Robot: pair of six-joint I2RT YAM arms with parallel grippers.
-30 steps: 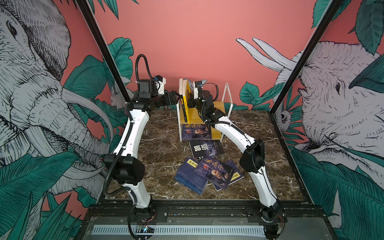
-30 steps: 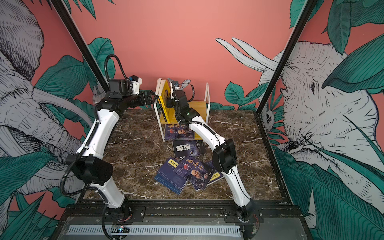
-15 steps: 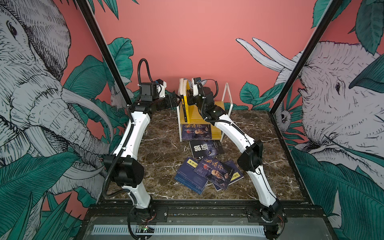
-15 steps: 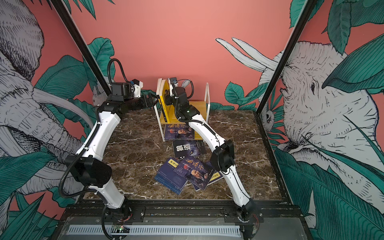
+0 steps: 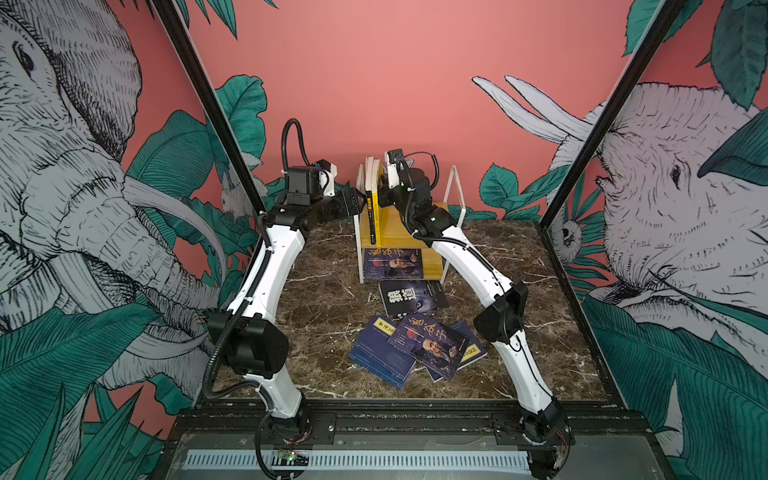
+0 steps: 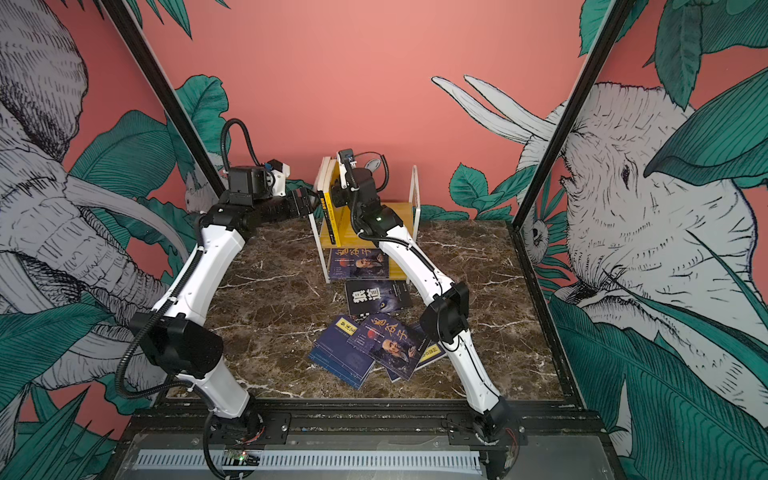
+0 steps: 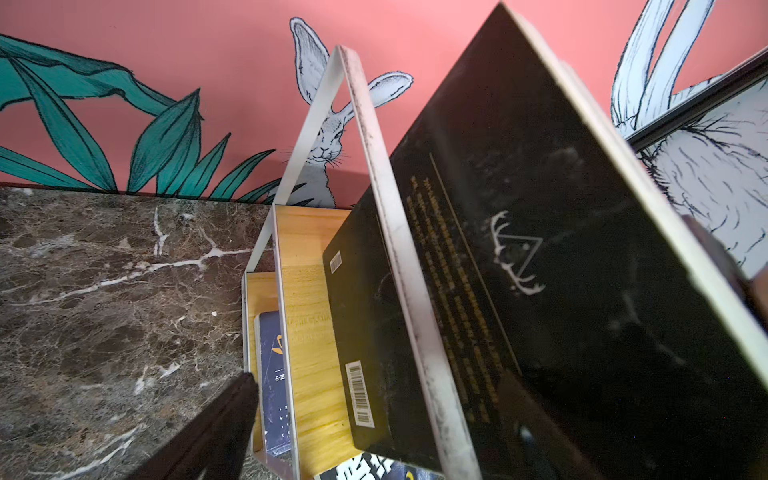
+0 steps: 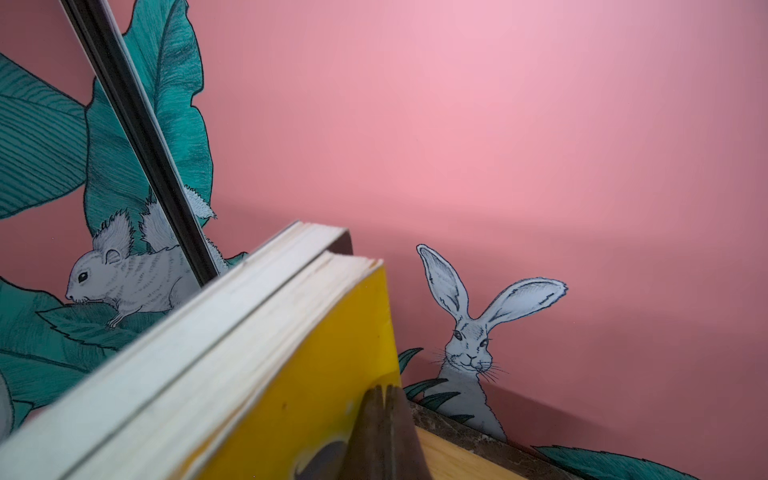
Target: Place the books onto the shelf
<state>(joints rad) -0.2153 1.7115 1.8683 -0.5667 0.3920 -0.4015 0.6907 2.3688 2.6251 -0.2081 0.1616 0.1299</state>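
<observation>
Two books stand upright at the left end of the shelf's (image 5: 454, 190) top board: a black book (image 7: 540, 249) against the white end frame and a yellow book (image 8: 291, 395) just beside it. The shelf sits at the middle of the table's (image 5: 324, 299) back edge. A navy book (image 5: 392, 264) lies flat on the lower board. Off the shelf, a black title (image 5: 411, 297) lies just in front of it and a navy pile (image 5: 415, 349) lies nearer the front edge.

Gripper state:
- Right gripper (image 8: 384, 390): fingers closed on nothing, tips pressed flat against the yellow cover as a prop.
- Left gripper (image 5: 352, 200): fingers spread wide, empty, just outside the left end frame. Contact with the frame or the black book cannot be told.

Judged step: squaring the two upright books against the end frame.

Hazards:
1. Topple. Nothing supports the yellow book on its right except the closed fingers. If they are pulled away too quickly, both books may fall flat across the top board or over its edge.
2. Push-through. The end frame is an open loop, so too much sideways pressure may drive the black book out through it.
3. Shelf shift. The same pressure may slide or tip the light shelf toward the left edge.
4. Snag. The open left fingers may catch the frame on any move.
</observation>
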